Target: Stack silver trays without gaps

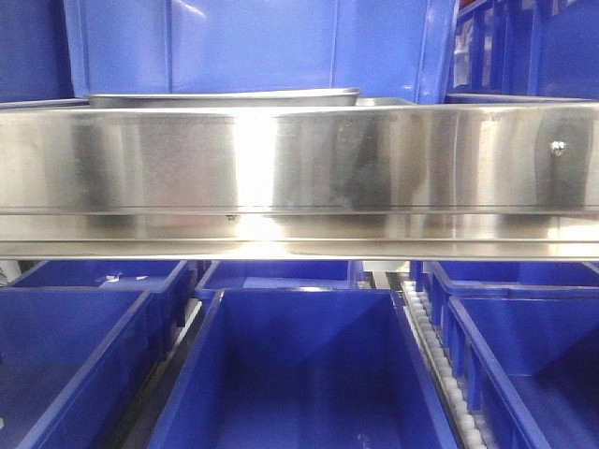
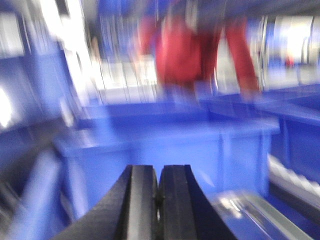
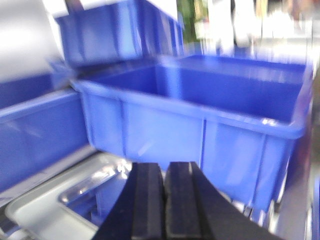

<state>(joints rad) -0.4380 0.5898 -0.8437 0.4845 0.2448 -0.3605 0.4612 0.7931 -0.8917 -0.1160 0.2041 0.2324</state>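
Observation:
In the front view only the rims of the silver trays (image 1: 225,97) show above the broad brushed-steel shelf rail (image 1: 299,168); neither gripper is in that view. In the right wrist view a silver tray (image 3: 60,197) lies below and left of my right gripper (image 3: 165,172), which is shut with nothing between its black fingers. In the blurred left wrist view my left gripper (image 2: 158,175) is shut and empty, and a shiny tray edge (image 2: 260,212) shows at the lower right.
Blue plastic bins stand all around: below the rail (image 1: 299,374), behind it (image 1: 253,47), ahead of the right gripper (image 3: 200,105) and ahead of the left gripper (image 2: 165,145). A person in red (image 2: 190,50) stands beyond the bins. A roller track (image 1: 440,374) runs between the lower bins.

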